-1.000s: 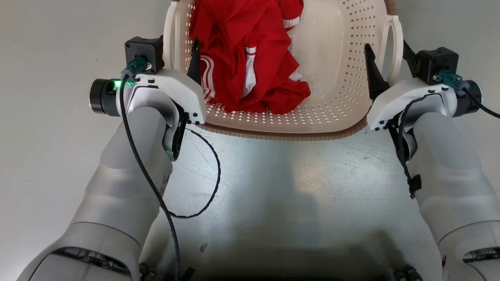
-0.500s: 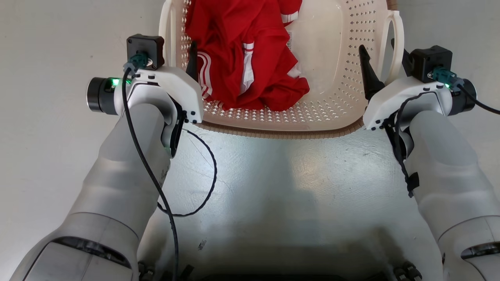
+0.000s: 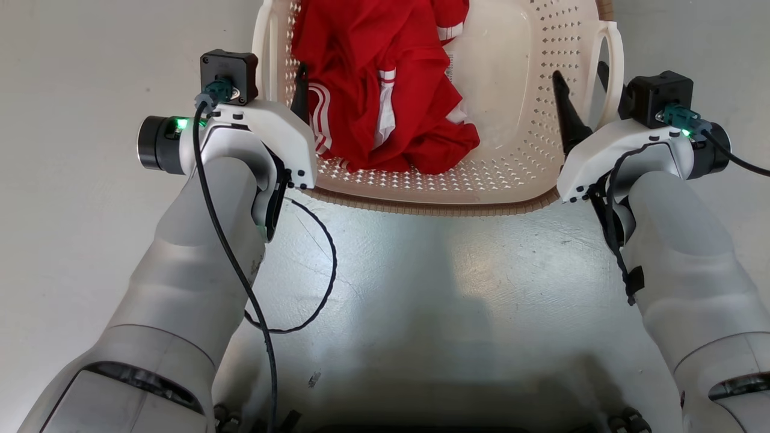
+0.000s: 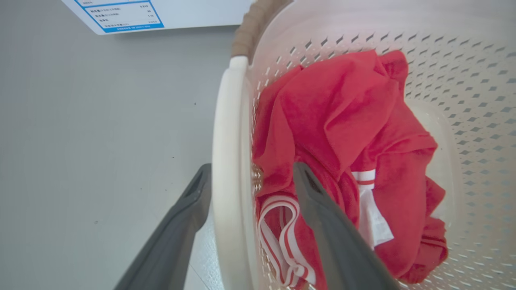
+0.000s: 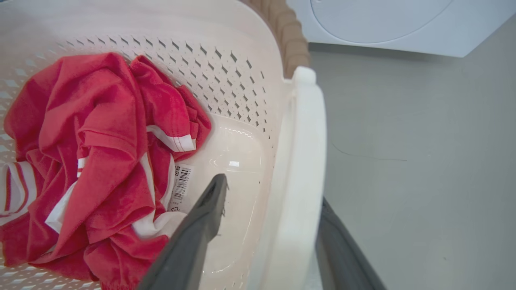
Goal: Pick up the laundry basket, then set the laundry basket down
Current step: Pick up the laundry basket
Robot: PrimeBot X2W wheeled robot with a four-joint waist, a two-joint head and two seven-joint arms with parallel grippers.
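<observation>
Spread wide, the left gripper [image 4: 252, 171] straddles one white loop handle [image 4: 225, 181] of the laundry basket [image 3: 529, 120]: outer finger [image 4: 177, 241] outside the basket, right beside the handle, inner finger [image 4: 326, 229] inside the basket with a clear gap to the wall, so nothing is clamped. Over to the right gripper [image 5: 272, 193], and it's the mirror picture. Its fingers are apart too, one [image 5: 193, 233] down inside the basket and off the wall, the other [image 5: 342, 253] outside, tucked behind the opposite handle [image 5: 302, 161], no squeeze showing.

Out from there: the basket lies between the two grippers, its brown woven-look rim [image 3: 433, 207] on the side nearest the robot. Inside it a crumpled red garment [image 3: 385, 90] with white stripes is heaped towards the left gripper's side, and the inner left finger hangs right over it. A barcode tag [image 5: 180, 187] shows at the garment's edge, and the basket bottom on the right gripper's side is bare. Pale floor [image 3: 72, 180] surrounds the basket, and beyond its far end stands a white washing machine [image 5: 383, 24]
</observation>
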